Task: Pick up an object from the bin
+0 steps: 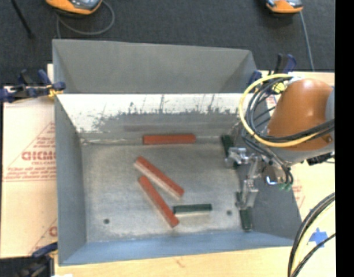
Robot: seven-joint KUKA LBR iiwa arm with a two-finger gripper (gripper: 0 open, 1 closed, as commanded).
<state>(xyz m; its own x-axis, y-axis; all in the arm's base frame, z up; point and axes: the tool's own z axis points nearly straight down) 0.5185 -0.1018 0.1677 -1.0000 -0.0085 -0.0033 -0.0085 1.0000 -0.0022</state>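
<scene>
Currently I am seeing the orange cover (298,105) and cables (254,111) hiding the gripper's (237,180) upper part; by the bin's (70,172) right wall, it is standing spread, empty. A dark green bar (192,209) is lying nearby, front-centre.

You've got a grey bin (101,201) with four loose bars on its floor: a red-brown bar (168,138) along the back wall's foot, a pale-topped red bar (158,176) and a plain red bar (158,201) lying diagonally mid-floor, near each other, and a short dark green bar (192,209) just beside the plain one's lower end.
</scene>
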